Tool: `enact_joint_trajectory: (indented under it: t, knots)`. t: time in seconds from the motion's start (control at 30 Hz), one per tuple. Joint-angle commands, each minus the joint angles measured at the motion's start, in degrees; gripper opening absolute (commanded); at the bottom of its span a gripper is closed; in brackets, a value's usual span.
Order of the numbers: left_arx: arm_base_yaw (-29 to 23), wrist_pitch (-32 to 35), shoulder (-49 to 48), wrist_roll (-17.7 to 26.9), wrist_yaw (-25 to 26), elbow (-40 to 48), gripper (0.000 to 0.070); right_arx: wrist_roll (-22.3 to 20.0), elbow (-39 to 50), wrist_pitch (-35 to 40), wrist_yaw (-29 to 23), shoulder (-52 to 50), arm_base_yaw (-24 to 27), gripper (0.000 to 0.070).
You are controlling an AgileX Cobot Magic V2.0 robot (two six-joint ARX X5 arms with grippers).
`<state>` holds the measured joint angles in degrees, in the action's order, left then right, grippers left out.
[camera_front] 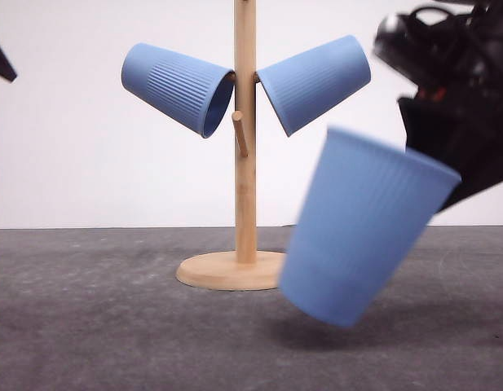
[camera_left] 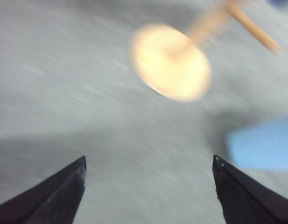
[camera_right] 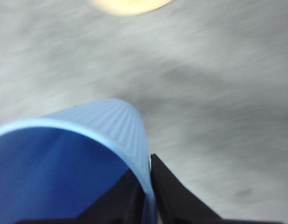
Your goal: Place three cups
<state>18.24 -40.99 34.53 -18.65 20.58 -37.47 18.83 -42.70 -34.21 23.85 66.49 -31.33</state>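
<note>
Two cups hang on the wooden rack [camera_front: 244, 163]; right end effector [camera_right: 149, 186] grips the third cup [camera_front: 361, 228] by its rim, left end effector [camera_left: 148, 186] released; next, tip it onto the free peg [camera_front: 240, 133]

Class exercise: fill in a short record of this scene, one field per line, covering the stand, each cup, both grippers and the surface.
stand: wooden peg stand, upright on round base
left cup: hung on a peg, mouth toward the post
right cup: hung on the opposite peg
third cup: tilted, lifted off the table, rim pinched by right gripper
left gripper: open, empty
surface: grey table
</note>
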Motion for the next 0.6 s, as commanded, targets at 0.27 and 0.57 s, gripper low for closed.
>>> enact_joint_trajectory:
  t: [0.27,0.57]
  knots:
    - [3.00,-0.08,7.22,1.55,20.26,-0.35,0.0530,-0.18,-0.50,1.64,18.05,0.05,-2.13,0.0000]
    - [9.24,11.59,18.54,4.52,33.90,-0.35,0.0598,0.32,-0.50,3.07,28.28,0.08,-4.07,0.0000]
